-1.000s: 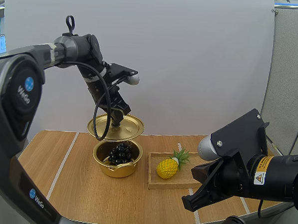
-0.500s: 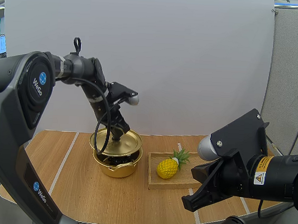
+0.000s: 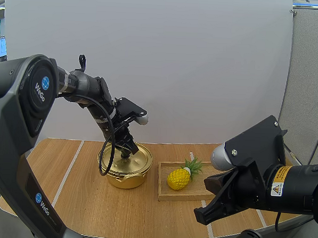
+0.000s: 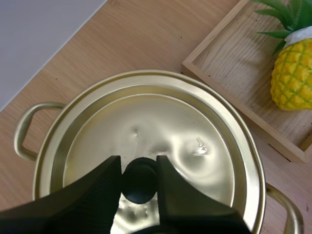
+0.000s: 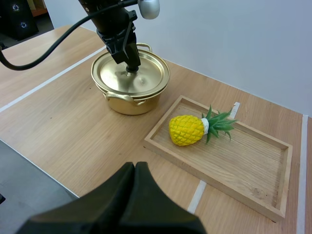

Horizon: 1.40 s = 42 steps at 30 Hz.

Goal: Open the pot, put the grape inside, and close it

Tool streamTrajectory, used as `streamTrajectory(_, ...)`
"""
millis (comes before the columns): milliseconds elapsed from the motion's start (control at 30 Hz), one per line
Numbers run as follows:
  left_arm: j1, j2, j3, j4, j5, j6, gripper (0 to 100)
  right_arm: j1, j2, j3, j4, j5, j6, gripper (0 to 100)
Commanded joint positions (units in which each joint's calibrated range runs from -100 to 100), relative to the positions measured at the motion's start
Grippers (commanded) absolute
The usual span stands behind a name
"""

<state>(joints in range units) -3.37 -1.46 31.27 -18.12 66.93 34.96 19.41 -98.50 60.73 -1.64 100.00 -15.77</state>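
Observation:
A gold pot stands on the table with its gold lid seated flat on the rim. My left gripper is over the lid's centre, shut on the lid's black knob. In the left wrist view the gripper pinches the knob from both sides above the lid. The lid hides the pot's inside. My right gripper hangs shut at the table's front right, its fingers together as one wedge, well apart from the pot.
A wooden tray lies right of the pot and holds a yellow toy pineapple. From the right wrist, the tray and pineapple lie between my right gripper and the back wall. Bare tabletop lies left of and in front of the pot.
My left gripper has lowered the lid from above the pot onto its rim, covering the grapes seen inside earlier. The right arm has not moved.

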Motion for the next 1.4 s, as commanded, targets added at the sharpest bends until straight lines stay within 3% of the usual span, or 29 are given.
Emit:
streamTrajectory(0,-0.20,1.3,0.3,-1.4,-0.6,0.2,0,-0.3,-0.4,0.0,-0.1,0.0,0.0,0)
streamTrajectory(267,-0.20,2.0,0.3,-1.4,0.9,0.2,1,-0.3,-0.4,0.0,-0.1,0.0,0.0,0)
streamTrajectory(333,-0.20,2.0,0.3,-1.4,1.3,0.3,9,-0.3,-0.4,0.0,-0.1,0.0,0.0,0)
streamTrajectory(433,-0.20,1.9,0.3,-1.4,2.9,0.8,45,-0.3,-0.4,0.0,-0.1,0.0,0.0,0)
streamTrajectory(467,-0.20,1.6,0.3,-1.4,3.6,1.3,61,-0.3,-0.4,0.0,-0.1,0.0,0.0,0)
streamTrajectory(500,-0.20,1.1,0.3,-1.4,4.3,1.4,88,-0.3,-0.4,0.0,-0.1,0.0,0.0,0)
streamTrajectory(533,-0.20,0.5,0.3,-1.5,4.3,1.4,100,-0.3,-0.4,0.0,-0.1,0.0,0.0,0)
streamTrajectory(833,-0.20,-9.5,-4.9,-1.1,20.0,0.5,100,-0.3,-0.4,0.0,-0.1,0.0,0.0,0)
streamTrajectory(1000,-0.20,-19.9,-11.3,2.2,29.4,-2.6,100,-0.3,-0.4,0.0,-0.1,0.0,0.0,0)
streamTrajectory(1367,-0.20,-42.1,-18.5,13.1,31.0,-7.7,100,-0.9,-0.4,0.0,-0.1,0.0,0.0,0)
